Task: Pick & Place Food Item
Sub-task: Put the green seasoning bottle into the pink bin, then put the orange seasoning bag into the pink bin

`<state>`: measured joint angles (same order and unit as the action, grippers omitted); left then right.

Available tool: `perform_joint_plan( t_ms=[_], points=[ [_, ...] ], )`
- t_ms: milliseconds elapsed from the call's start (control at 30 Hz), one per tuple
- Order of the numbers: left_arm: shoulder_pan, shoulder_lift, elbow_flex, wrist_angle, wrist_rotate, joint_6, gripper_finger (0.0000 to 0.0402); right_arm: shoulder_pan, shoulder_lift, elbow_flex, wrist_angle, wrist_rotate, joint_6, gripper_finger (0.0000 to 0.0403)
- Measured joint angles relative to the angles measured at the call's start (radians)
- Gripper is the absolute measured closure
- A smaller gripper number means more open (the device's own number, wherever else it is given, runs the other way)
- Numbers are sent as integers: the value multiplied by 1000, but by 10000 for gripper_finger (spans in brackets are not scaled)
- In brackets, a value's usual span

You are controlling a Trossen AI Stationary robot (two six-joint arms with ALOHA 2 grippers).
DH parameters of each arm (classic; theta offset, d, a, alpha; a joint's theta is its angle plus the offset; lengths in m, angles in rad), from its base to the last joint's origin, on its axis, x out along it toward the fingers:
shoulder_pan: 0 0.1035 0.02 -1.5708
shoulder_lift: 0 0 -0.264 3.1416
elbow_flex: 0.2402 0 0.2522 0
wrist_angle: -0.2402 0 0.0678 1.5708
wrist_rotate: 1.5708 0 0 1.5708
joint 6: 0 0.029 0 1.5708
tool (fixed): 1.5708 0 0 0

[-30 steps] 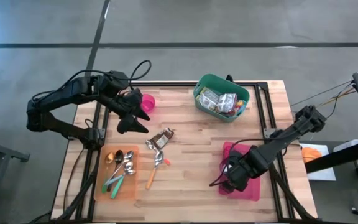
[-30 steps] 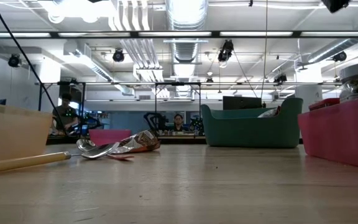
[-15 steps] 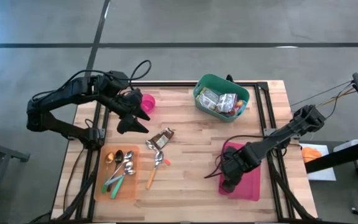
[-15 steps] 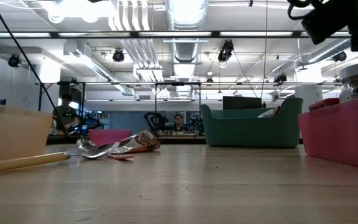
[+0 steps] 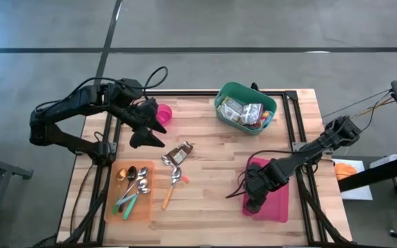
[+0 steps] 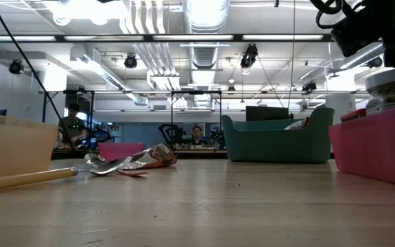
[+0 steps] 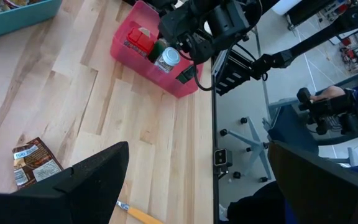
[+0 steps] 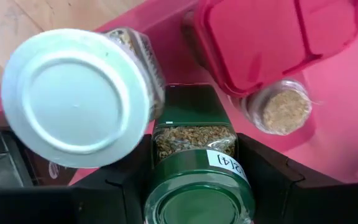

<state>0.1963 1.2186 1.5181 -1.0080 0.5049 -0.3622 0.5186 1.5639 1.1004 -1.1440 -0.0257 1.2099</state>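
Note:
My right gripper (image 5: pixel 253 198) is down in the pink bin (image 5: pixel 279 201) at the table's near right, shut on a green-lidded spice jar (image 8: pixel 197 186). A white-lidded jar (image 8: pixel 73 93) leans beside it; it also shows in the low view (image 6: pixel 391 86). A red-lidded tub (image 8: pixel 272 37) and a small jar of brown powder (image 8: pixel 283 112) stand in the same bin. My left gripper (image 5: pixel 148 134) is open and empty, above the table's far left. A crumpled brown food packet (image 5: pixel 179 153) lies flat mid-table. My right gripper pinches the green-lidded jar's glass body (image 8: pixel 194 140) between its two fingers (image 8: pixel 126 180), one on each side, just below the lid. The fingers come from above, pointing down into the bin. The jar is upright; its base is hidden.
A teal basket (image 5: pixel 245 107) of packets stands at the far right. A pink cup (image 5: pixel 163 114) sits by my left gripper. An orange tray (image 5: pixel 133 200) with spoons is at the near left, a wooden-handled spoon (image 5: pixel 172 186) beside it. Bare wood lies mid-table.
My right gripper has moved a little toward the table's left edge and down into the pink bin, coming into the low view from above. The white-lidded jar beside it has shifted slightly.

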Motion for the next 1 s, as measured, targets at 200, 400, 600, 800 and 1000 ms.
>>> perform_joint_plan(
  t_ms=[200,400,600,800,1000],
  points=[
    [0,0,0,0,0,0,13,0,0,-5,14,-5,-17,212],
    [0,0,0,0,0,0,13,0,0,1,17,-10,-35,177],
    [0,0,0,0,0,0,13,0,-2,3,18,-11,-29,103],
    [0,0,0,0,0,0,13,0,-2,4,14,-11,-15,83],
    [-1,1,0,-13,0,-25,13,6,-2,62,-53,-11,-12,82]
  ],
)
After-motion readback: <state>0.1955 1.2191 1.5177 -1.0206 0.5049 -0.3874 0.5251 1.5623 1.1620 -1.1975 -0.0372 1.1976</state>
